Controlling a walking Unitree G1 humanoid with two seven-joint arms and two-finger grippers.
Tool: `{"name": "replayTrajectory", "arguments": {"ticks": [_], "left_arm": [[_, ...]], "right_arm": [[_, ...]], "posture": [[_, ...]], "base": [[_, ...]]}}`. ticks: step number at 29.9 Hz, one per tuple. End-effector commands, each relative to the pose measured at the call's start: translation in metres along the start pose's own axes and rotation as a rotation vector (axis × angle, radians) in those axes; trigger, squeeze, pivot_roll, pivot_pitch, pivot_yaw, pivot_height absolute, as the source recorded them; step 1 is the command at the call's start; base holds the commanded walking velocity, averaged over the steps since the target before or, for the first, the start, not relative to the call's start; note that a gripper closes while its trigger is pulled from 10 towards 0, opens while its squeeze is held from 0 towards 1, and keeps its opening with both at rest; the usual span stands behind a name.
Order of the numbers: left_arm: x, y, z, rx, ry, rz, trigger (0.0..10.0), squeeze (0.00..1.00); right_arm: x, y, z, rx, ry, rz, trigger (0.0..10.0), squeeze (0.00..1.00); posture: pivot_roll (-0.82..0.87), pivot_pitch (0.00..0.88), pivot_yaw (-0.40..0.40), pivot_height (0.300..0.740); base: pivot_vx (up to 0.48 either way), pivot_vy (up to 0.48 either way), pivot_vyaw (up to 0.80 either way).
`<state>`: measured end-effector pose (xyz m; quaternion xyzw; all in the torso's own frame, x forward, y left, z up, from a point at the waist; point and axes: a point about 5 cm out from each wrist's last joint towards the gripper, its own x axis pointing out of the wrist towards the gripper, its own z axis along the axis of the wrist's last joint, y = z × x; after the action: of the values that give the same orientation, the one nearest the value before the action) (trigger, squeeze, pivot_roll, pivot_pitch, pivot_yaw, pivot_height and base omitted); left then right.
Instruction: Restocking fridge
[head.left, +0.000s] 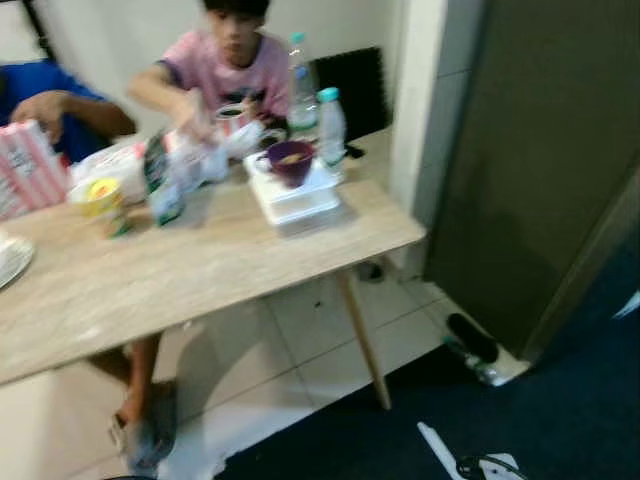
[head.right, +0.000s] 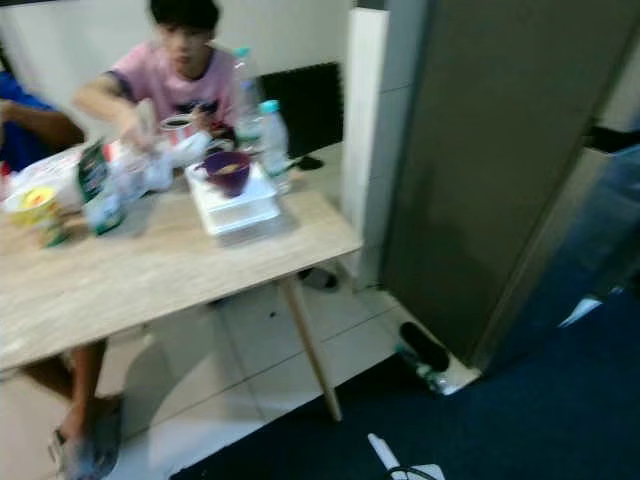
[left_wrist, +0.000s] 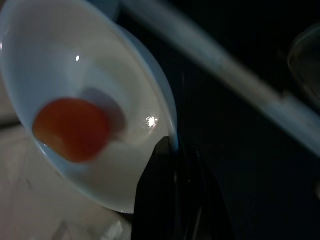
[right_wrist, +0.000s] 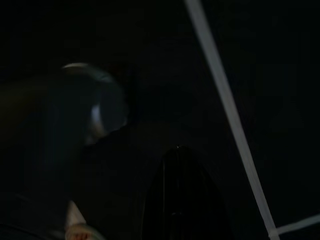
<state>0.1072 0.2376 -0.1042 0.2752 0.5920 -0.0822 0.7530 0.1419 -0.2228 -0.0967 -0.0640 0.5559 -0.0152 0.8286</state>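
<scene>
In the left wrist view my left gripper (left_wrist: 167, 150) is closed on the rim of a white bowl (left_wrist: 60, 50), and one black finger (left_wrist: 172, 200) lies over its edge. A round orange-red fruit (left_wrist: 71, 129) rests inside the bowl. The right wrist view is very dark, and my right gripper (right_wrist: 177, 200) appears as a black shape over a dark floor with a pale stripe. A tall dark grey fridge (head.left: 520, 170) stands at the right, past the table's end.
A wooden table (head.left: 200, 270) holds a purple bowl (head.left: 291, 160) on a white box, two water bottles (head.left: 330, 125) and several food packs. A person in pink (head.left: 230, 70) and a person in blue (head.left: 40, 100) sit behind it. Dark blue carpet (head.left: 560, 420) covers the near floor.
</scene>
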Motion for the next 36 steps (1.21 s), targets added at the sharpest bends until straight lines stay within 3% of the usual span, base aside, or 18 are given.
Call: {"name": "replayTrajectory", "arguments": {"ticks": [1, 10, 20, 36], "left_arm": [[-0.0004, -0.0031, -0.0084, 0.019, 0.024, 0.000, 10.0, 0.00], [-0.0005, -0.0050, -0.0103, 0.034, 0.033, -0.001, 10.0, 0.00], [-0.0006, -0.0072, -0.0114, -0.026, 0.045, -0.023, 10.0, 0.00], [-0.0007, -0.0110, -0.0133, -0.040, 0.055, -0.039, 10.0, 0.00]], "right_arm": [[0.0006, 0.0059, -0.0001, 0.006, 0.003, 0.014, 10.0, 0.00], [0.0006, 0.0073, -0.0002, 0.002, -0.004, 0.018, 10.0, 0.00], [0.0006, 0.0077, 0.0028, 0.015, -0.028, 0.020, 10.0, 0.00], [0.0007, 0.0088, 0.0042, 0.020, -0.039, 0.035, 10.0, 0.00]], "posture": [[0.00, 0.000, 0.063, 0.740], [0.00, 0.000, 0.064, 0.740], [0.00, 0.000, 0.064, 0.740], [0.00, 0.000, 0.062, 0.740]], "base": [[0.000, 0.000, -0.76], [0.000, 0.000, -0.76], [0.000, 0.000, 0.00], [0.000, -0.426, 0.00]]}}
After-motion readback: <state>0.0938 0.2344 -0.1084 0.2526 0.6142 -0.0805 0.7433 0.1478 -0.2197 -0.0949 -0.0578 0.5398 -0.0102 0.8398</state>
